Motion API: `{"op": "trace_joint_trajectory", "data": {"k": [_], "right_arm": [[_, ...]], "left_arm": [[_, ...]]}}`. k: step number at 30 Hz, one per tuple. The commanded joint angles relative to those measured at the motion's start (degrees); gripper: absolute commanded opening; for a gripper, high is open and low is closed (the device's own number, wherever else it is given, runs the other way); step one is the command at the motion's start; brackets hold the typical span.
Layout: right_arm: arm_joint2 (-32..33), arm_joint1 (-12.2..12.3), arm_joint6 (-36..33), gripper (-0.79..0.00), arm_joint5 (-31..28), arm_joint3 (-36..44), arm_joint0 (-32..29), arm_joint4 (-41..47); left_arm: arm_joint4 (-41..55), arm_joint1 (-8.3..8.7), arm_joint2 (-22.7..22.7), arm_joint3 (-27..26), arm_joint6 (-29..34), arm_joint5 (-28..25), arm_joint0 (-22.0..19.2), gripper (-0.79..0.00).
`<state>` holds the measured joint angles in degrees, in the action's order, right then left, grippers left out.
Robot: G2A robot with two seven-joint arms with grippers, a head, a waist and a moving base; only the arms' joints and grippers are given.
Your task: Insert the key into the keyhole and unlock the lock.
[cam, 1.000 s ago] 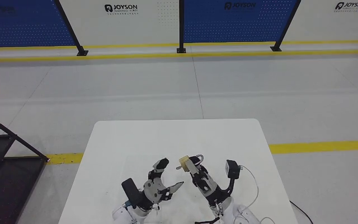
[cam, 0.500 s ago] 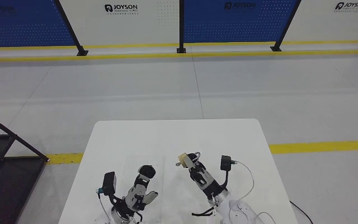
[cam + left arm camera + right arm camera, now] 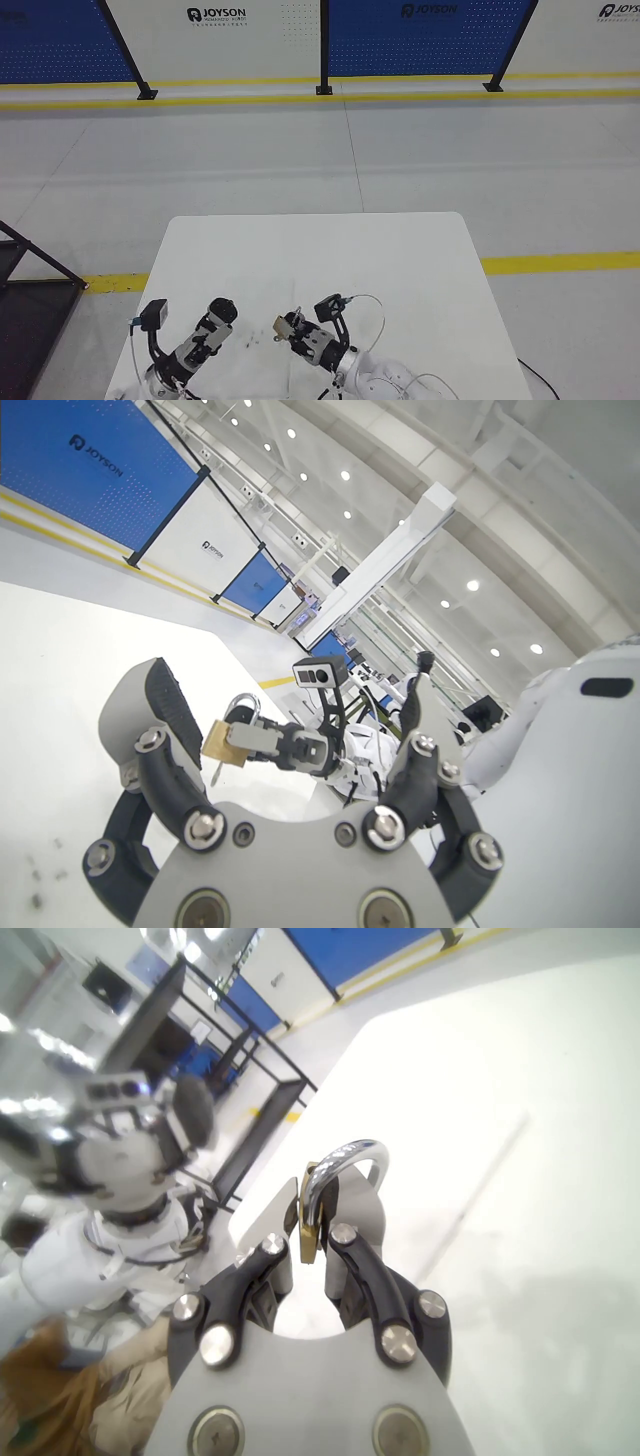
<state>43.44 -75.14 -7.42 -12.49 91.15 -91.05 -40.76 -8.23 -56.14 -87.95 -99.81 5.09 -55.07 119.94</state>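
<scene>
- The brass lock [image 3: 309,1228] is clamped between the narrowed fingers of the right gripper [image 3: 325,1190], above the table [image 3: 400,250].
- The key [image 3: 216,774] juts from the lock's base.
- The left gripper [image 3: 292,700], nearby, is spread wide and holds nothing.

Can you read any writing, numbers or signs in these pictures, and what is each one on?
wall panels: a logo with a company name in capitals; the smaller line under it is too small to read.
padlock: no readable print.
right gripper, left gripper, table: none.
</scene>
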Motion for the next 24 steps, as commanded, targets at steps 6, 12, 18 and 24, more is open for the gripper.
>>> {"op": "trace_joint_trajectory", "data": {"k": [6,12,18,24], "right_arm": [[-6.7,-2.4,-0.8,-0.785,4.4,-6.2,4.6,-2.6],[-10.4,-4.3,-1.0,-0.785,7.7,-11.3,8.7,-3.1],[-12.9,-5.5,-0.7,-0.785,10.2,-14.7,11.1,-2.6],[-14.9,-6.1,-0.8,-0.449,11.8,-16.7,12.8,-2.7]], "left_arm": [[2.9,0.37,-2.6,0.7,3.2,4.4,0.4,0.000],[2.7,0.25,-2.5,0.9,3.1,4.9,0.3,0.000],[2.7,0.25,-2.5,0.9,3.1,4.9,0.3,0.000],[2.7,0.25,-2.5,0.9,3.1,4.9,0.3,0.000]]}}
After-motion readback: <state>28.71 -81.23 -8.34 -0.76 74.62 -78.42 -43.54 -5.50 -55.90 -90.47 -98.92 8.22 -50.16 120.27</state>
